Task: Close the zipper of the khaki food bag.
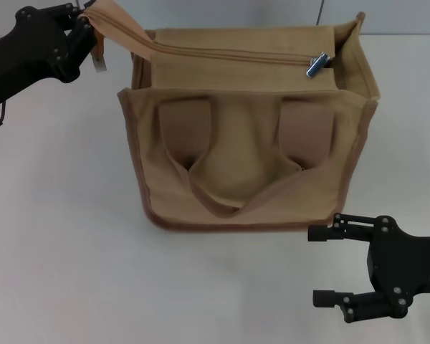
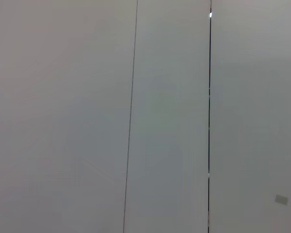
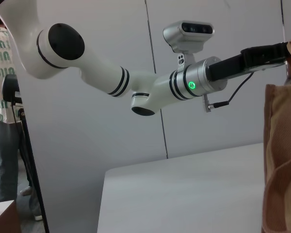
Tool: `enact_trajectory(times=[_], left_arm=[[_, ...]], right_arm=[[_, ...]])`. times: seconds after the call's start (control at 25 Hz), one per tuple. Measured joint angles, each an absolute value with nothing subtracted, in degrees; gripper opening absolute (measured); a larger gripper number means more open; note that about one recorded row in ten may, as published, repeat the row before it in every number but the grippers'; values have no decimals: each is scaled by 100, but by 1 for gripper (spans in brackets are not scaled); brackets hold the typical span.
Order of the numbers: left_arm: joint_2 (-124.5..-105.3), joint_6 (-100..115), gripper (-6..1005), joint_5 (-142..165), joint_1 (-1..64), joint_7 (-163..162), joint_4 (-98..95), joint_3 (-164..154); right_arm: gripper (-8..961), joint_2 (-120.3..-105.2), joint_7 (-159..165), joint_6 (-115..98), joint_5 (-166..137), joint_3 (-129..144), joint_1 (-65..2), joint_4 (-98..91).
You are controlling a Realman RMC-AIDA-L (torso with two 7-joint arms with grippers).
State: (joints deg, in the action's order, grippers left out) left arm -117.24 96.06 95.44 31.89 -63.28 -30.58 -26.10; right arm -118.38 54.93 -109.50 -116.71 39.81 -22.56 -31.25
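The khaki food bag (image 1: 247, 154) stands upright on the white table, one wide handle drooping down its front. The zipper (image 1: 236, 56) runs along the top, and its silver pull tab (image 1: 317, 66) lies at the right end. My left gripper (image 1: 93, 39) is at the bag's top left corner, shut on the khaki fabric tab at the zipper's left end (image 1: 118, 21) and holding it up. My right gripper (image 1: 321, 264) is open, low over the table in front of the bag's right corner. The right wrist view shows the bag's edge (image 3: 281, 155) and the left arm (image 3: 136, 87).
The white table (image 1: 64, 236) stretches around the bag. A grey panelled wall (image 2: 136, 116) fills the left wrist view. A person (image 3: 2, 97) stands at the far side in the right wrist view.
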Motion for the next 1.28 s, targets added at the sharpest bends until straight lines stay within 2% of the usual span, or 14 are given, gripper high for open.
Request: enact_trajectory(times=[0.4,0.68,0.8,0.84,0.88,0.92,0.96,1.04,1.2,1.28], left_arm=[[-11833,9604,30,9446,3086,-6180,-3058,-2553],[-11788,9608,185,9478,3014,-6275,-3119,-2605],[-11583,9645,280,9680,2889,-6587,-3333,-2682],[-11359,9759,332,9910,2796,-6867,-3467,-2739],[-11359,9759,383,9910,2796,-6867,-3467,-2739],[-11149,9989,434,10153,2740,-7131,-3542,-2766],[-11149,9989,467,10153,2740,-7131,-3542,-2766],[-10805,10699,534,10473,2690,-7531,-3582,-2744],[-10704,11123,667,10503,2626,-7625,-3584,-2705],[-10749,11377,750,10412,2534,-7522,-3561,-2740]], right_arm=[[817,-11839,5476,-10941,-11682,3946,-2269,-3116],[817,-11839,5476,-10933,-11680,3929,-2287,-3111],[816,-11839,5477,-10932,-11677,3928,-2294,-3111],[816,-11839,5477,-10933,-11676,3928,-2307,-3111],[816,-11839,5477,-10933,-11676,3928,-2307,-3111],[816,-11839,5477,-10932,-11676,3929,-2316,-3111],[816,-11839,5478,-10931,-11676,3928,-2327,-3111],[816,-11839,5511,-10912,-11680,3933,-2364,-3111],[817,-11839,5517,-10867,-11680,3942,-2411,-3111],[817,-11844,5518,-10866,-11680,3949,-2419,-3112]])
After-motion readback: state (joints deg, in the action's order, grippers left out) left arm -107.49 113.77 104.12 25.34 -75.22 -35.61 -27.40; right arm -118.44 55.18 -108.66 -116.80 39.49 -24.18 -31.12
